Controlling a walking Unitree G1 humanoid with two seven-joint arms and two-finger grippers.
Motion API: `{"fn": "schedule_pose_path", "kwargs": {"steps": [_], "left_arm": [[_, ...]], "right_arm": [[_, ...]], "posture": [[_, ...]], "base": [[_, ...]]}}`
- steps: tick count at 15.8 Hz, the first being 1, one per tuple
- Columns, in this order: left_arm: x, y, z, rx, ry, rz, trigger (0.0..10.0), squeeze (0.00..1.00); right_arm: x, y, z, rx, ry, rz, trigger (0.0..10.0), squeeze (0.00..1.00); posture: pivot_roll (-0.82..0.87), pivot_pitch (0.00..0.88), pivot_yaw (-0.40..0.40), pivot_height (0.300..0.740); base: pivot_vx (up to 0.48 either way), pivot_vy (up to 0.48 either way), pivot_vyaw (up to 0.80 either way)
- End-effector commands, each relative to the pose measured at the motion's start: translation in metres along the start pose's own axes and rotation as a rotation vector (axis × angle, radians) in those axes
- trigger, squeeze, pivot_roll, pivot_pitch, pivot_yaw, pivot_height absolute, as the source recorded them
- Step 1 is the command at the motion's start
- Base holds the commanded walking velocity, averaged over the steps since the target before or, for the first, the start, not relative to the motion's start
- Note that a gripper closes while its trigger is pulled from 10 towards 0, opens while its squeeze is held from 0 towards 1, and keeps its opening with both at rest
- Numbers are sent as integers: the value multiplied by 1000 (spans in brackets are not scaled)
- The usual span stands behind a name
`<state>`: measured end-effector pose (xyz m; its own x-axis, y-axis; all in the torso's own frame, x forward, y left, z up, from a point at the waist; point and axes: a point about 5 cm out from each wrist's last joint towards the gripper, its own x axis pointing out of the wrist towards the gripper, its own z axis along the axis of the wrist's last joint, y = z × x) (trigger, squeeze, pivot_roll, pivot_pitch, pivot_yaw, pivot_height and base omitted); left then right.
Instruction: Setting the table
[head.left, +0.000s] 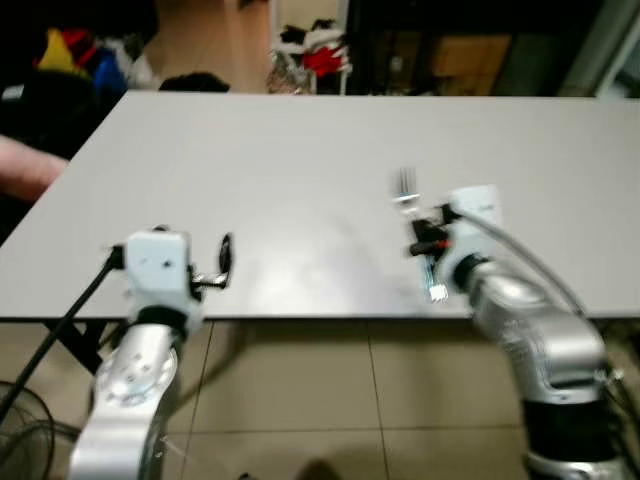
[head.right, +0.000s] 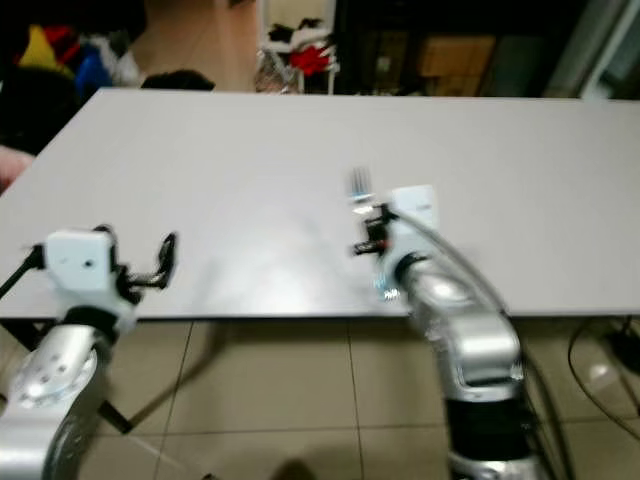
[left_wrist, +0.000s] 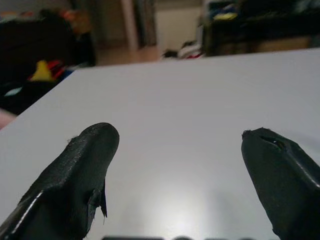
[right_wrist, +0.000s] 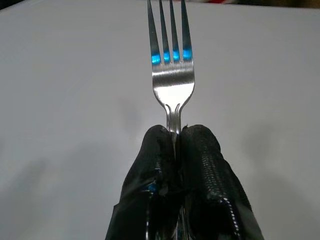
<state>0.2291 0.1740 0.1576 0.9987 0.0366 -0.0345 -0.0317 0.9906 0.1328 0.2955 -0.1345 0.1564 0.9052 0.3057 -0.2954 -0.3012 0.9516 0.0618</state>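
Right wrist view showed the right gripper (right_wrist: 176, 137) clamped on a fork's (right_wrist: 171, 75) handle, prongs pointing out over the table (head.left: 300, 180). The left gripper (left_wrist: 180, 165) hung over the table's near edge, fingers apart.

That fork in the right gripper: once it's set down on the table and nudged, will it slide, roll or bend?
The fork looks like polished metal, so probably stiff, not bending. The right gripper is shut on just its thin neck, so it might pivot in the grip. On the smooth white table it would likely slide rather than roll, being flat.
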Motion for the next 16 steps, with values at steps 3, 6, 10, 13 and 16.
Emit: {"fn": "schedule_pose_path", "kwargs": {"steps": [3, 6, 10, 13, 16], "left_arm": [[-1, -3, 2, 1, -6, -11, 10000, 0], [-1, -3, 1, -1, -9, -16, 10000, 0], [1, -7, 2, -5, -17, -65, 10000, 0], [1, -18, 0, 34, -1, -264, 10000, 0], [5, -25, 1, 66, 17, -424, 10000, 0]], "right_arm": [[0, -4, 6, -15, -11, 9, 10000, 0], [3, -5, 3, -24, 26, -10, 10000, 0], [8, -13, -2, 5, 94, -98, 10000, 0], [14, -16, -7, 58, 154, -155, 10000, 0], [23, -22, -16, 140, 231, -229, 10000, 0]], "posture": [[-85, 26, -6, 740], [-90, 17, -13, 740], [-91, 21, -8, 740], [-82, 38, -4, 740], [-77, 51, -2, 740]], "base": [[344, 0, 0], [342, 0, 0], [255, 0, 0], [0, 0, 0], [0, 0, 0]]}}
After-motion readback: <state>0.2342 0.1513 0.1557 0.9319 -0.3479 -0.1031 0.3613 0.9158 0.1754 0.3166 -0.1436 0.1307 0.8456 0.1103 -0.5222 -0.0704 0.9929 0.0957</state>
